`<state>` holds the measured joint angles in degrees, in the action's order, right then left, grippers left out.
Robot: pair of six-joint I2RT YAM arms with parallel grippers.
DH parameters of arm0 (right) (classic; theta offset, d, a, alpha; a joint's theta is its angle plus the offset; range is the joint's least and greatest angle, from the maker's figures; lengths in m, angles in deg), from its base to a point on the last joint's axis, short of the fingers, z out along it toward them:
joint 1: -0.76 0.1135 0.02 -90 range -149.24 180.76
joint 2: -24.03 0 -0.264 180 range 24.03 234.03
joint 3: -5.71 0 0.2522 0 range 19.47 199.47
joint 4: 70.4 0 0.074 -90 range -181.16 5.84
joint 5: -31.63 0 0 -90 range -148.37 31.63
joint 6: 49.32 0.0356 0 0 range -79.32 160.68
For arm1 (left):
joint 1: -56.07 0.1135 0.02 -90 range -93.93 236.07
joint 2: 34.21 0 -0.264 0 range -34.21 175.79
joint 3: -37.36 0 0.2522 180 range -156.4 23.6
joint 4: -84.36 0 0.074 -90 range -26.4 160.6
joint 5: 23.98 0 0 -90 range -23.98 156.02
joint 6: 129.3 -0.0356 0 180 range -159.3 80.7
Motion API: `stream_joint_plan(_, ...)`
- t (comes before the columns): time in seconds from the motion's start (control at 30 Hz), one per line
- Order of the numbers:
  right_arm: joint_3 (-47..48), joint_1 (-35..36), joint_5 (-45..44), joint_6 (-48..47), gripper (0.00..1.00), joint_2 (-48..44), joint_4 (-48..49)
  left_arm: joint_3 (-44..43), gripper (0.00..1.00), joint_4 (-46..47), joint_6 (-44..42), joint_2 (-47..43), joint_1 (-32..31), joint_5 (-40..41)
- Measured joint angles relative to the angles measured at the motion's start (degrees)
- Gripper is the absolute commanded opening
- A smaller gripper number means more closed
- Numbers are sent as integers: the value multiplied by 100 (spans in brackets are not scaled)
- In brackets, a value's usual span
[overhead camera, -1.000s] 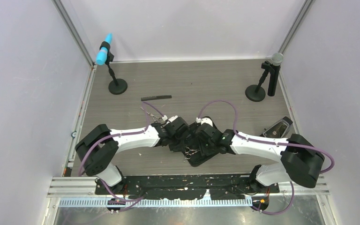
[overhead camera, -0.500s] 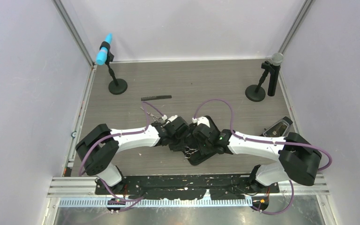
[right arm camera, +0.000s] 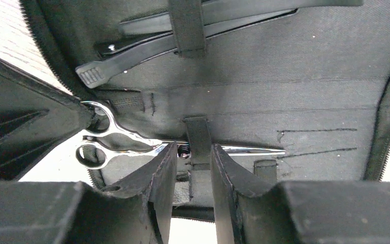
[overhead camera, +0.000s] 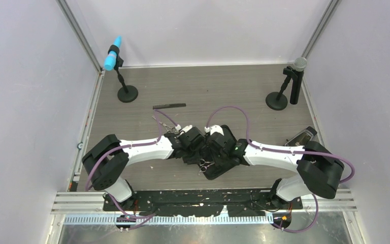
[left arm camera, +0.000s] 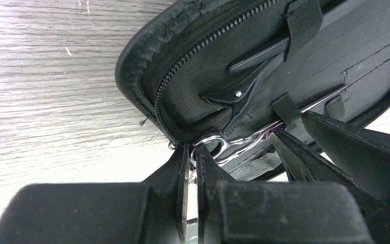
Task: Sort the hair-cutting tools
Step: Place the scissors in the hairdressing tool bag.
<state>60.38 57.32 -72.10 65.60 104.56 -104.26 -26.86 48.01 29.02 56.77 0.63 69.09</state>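
An open black zip case (overhead camera: 222, 169) lies at the table's middle. One pair of silver scissors (right arm camera: 132, 140) lies in it under an elastic strap (right arm camera: 198, 133), with two black clips (right arm camera: 147, 43) under another strap above. My left gripper (left arm camera: 191, 150) is shut on the scissors' ring handle (left arm camera: 214, 144) at the case's edge. My right gripper (right arm camera: 193, 150) is open, its fingers either side of the strap at the scissors' pivot. A second pair of scissors (overhead camera: 161, 123) and the black comb (overhead camera: 169, 106) lie on the table beyond the left arm.
A blue-tipped microphone (overhead camera: 113, 57) on a round base stands at the back left and a grey one (overhead camera: 298, 68) at the back right. A small dark box (overhead camera: 300, 138) sits by the right arm. White walls close in both sides.
The right arm has shifted a little to the left, its gripper still close to the left one over the case. The left arm has stayed still.
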Motion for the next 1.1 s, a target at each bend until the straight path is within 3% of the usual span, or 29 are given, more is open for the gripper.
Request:
stream_joint_plan(0.43, 22, -2, 280, -109, 38, -35, 22, -11, 0, -44, -79, 0, 48, 81)
stream_joint_plan(1.1, -136, -2, 197, -391, 31, -81, -68, -96, 0, -109, -111, 70, 70, 98)
